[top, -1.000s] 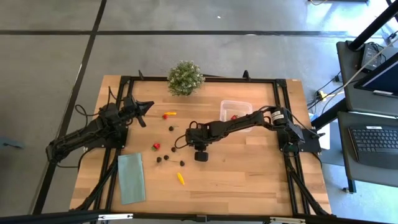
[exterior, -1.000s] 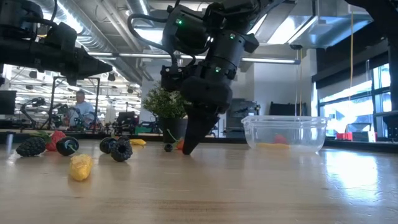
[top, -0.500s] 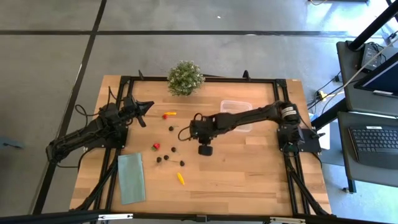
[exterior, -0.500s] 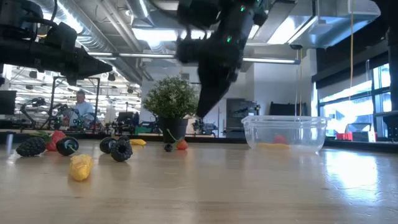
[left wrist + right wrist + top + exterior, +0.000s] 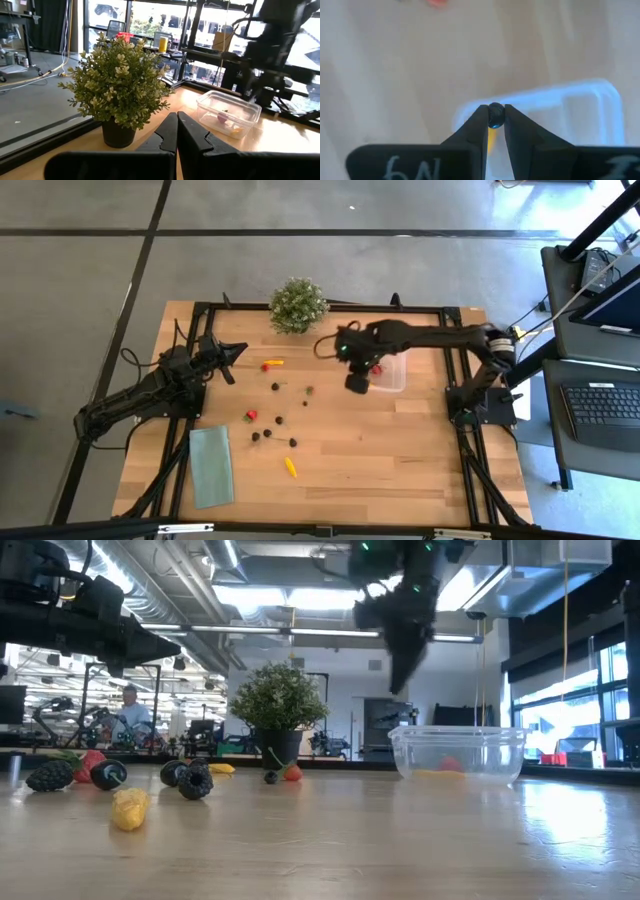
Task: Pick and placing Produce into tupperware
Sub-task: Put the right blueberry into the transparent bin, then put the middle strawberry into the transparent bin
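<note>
Meanwhile, at the left side of the tabletop [image 5: 400, 470], the left gripper [image 5: 236, 349] waits with its jaws shut on nothing, pointed toward the potted plant [image 5: 298, 304] at the far edge. A flat green cloth [image 5: 211, 466] lies near the front left corner. Loose produce is scattered across the middle: a red and yellow piece [image 5: 271, 364], a dark berry [image 5: 275, 387], a greenish piece [image 5: 308, 391], a red piece [image 5: 251, 415], more dark berries [image 5: 266, 434] and a yellow piece [image 5: 290, 467] nearer the front.

Further right, the right gripper [image 5: 356, 383] hangs raised above the near-left corner of the tupperware [image 5: 392, 382], its jaws pinched on a small dark berry [image 5: 495, 115]. The wrist view shows that berry over the box's corner, with yellow produce already inside. The box also holds a red piece [image 5: 376, 368].

To finish this placement well, the gripper should probably carry on until the berry sits over the middle of the box rather than its rim, then drop low before letting go. A round berry will likely bounce or roll, so a low release keeps it inside. The box looks light, so the rim is best left untouched.
</note>
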{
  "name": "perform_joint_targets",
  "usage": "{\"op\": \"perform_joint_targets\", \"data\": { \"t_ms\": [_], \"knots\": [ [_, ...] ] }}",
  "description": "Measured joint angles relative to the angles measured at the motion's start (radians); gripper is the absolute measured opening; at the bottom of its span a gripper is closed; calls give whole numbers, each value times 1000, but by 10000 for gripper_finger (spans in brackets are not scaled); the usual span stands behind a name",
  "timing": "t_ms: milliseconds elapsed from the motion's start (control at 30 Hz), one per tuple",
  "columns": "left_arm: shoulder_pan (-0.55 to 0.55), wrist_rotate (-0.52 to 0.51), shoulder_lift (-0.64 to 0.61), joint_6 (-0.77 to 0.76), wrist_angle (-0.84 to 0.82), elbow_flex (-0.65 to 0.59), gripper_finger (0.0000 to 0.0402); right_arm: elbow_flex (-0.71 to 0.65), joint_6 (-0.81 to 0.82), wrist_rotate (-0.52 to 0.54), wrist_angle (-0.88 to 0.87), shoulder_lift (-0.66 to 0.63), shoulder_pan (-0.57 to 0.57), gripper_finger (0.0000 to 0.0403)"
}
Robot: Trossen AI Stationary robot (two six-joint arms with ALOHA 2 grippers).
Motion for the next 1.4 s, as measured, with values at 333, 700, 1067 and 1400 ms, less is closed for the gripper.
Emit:
{"op": "perform_joint_targets", "data": {
  "t_ms": [333,700,1067,1400],
  "knots": [
    [0,0,0,0,0,0,0,-303,59,-2,145,-78,-111,53],
    [0,0,0,0,0,0,0,-367,136,0,256,-78,-110,73],
    [0,0,0,0,0,0,0,-367,125,7,256,-78,-110,118],
    [0,-1,0,0,0,0,0,-280,76,7,236,-78,-108,200]
  ]
}}
